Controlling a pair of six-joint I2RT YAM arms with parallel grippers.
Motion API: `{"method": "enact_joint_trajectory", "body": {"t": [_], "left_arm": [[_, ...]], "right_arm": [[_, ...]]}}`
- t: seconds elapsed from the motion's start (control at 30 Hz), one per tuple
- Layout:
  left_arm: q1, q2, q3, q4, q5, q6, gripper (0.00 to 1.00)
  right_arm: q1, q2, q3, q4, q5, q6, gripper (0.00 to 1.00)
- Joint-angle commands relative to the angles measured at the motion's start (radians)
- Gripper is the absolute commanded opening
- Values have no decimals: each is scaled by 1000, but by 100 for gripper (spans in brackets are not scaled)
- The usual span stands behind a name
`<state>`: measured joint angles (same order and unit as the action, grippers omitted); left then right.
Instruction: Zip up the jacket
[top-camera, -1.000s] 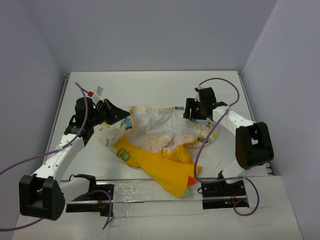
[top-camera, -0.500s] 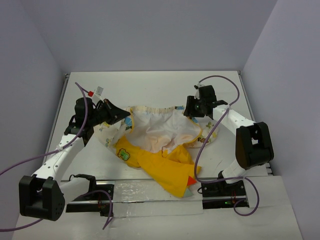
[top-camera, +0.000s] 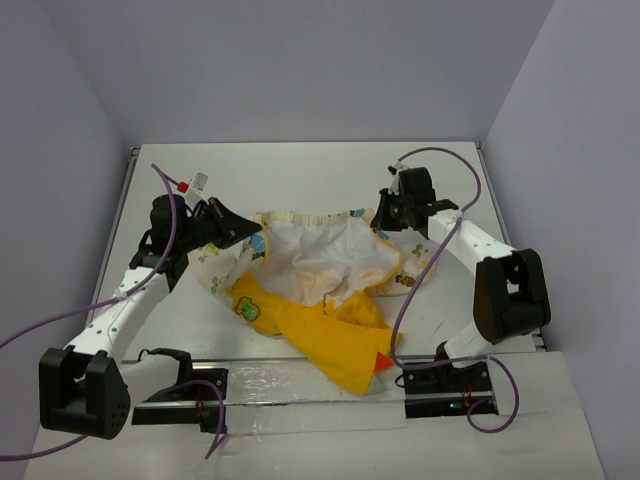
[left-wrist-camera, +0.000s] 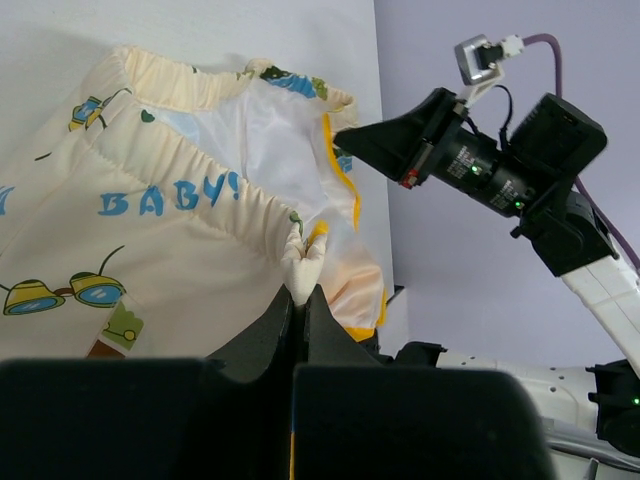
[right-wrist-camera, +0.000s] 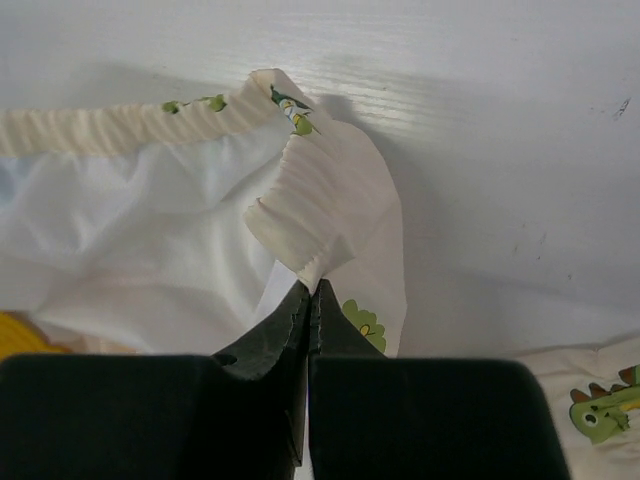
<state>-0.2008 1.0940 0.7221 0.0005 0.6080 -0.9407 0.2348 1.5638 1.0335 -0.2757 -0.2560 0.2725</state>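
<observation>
The jacket (top-camera: 320, 270) lies open on the white table, its pale lining up, with a yellow part carrying a green patch (top-camera: 247, 308) and a red tip (top-camera: 384, 360) toward the near edge. My left gripper (top-camera: 256, 238) is shut on the jacket's cream printed hem at its left corner; in the left wrist view the gathered cloth (left-wrist-camera: 303, 258) sticks out just past the pinched fingertips (left-wrist-camera: 283, 305). My right gripper (top-camera: 384, 222) is shut on the right corner of the same hem, where ribbed cream fabric (right-wrist-camera: 310, 235) bunches above the closed tips (right-wrist-camera: 312, 292). No zipper shows.
The table's back wall (top-camera: 300, 60) and side walls enclose the work area. A metal rail (top-camera: 300, 385) with the arm bases runs along the near edge. Purple cables (top-camera: 440, 160) loop off both arms. The right arm (left-wrist-camera: 480, 160) shows in the left wrist view.
The right gripper has closed from open onto the jacket's right hem corner and shifted slightly back and right. The left gripper has kept its hold, unmoved.
</observation>
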Motion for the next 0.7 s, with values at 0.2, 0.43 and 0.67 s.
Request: {"method": "enact_joint_trajectory", "body": {"t": [0.2, 0.43, 0.67], "left_arm": [[3, 54, 103, 56, 4, -7, 0], [3, 100, 177, 214, 1, -62, 0], [3, 144, 114, 358, 84, -130, 0]], "right_arm": [[-4, -244, 146, -128, -5, 37, 0], [-5, -394, 308, -270, 80, 74, 0], [30, -492, 170, -178, -21, 149, 0]]}}
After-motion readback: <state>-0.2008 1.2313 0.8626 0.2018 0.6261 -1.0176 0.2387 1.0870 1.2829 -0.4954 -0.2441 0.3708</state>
